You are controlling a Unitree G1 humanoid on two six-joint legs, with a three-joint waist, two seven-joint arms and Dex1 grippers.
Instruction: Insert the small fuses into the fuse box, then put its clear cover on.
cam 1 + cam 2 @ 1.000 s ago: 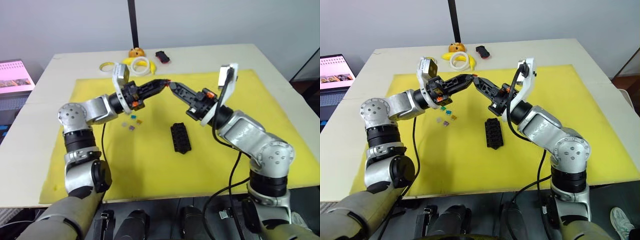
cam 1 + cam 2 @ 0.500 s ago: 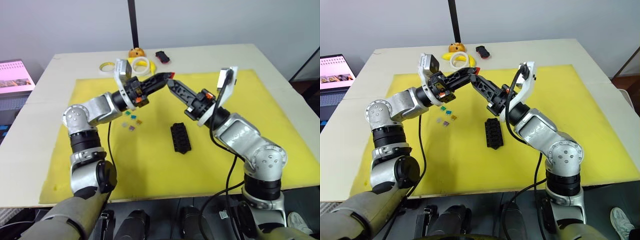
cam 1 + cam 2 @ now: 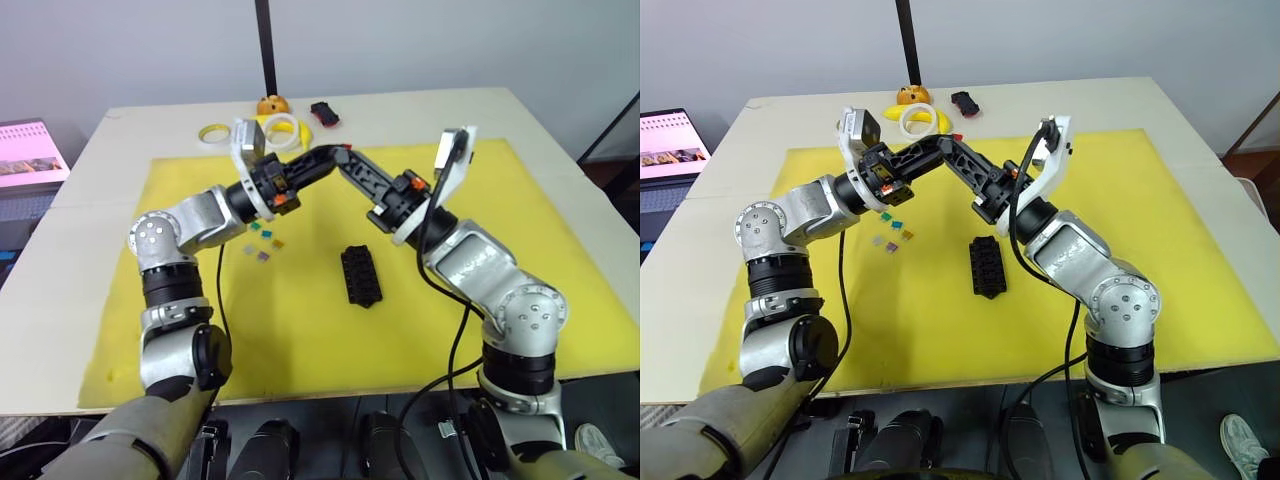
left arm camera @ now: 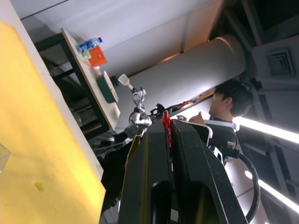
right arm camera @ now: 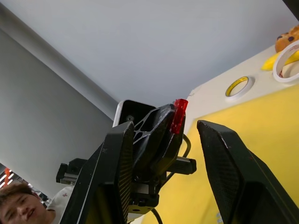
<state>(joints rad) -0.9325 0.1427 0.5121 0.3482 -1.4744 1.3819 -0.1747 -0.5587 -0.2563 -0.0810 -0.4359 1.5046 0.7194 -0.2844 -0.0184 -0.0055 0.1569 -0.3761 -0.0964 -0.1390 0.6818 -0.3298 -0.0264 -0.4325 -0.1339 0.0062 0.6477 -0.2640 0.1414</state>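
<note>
The left gripper pinches a red fuse upright, its tip poking out; the right gripper, spread open, straddles those raised fingertips above the yellow mat.

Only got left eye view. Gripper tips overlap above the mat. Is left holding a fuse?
Observer: Yes. In the left wrist view the left gripper is shut on a red fuse, which pokes out past the fingertips.
Operator: Has the other side clamped it too?
Observer: No. In the right wrist view the right gripper is open, with one finger on each side of the left tip and a gap to the fuse.
</note>
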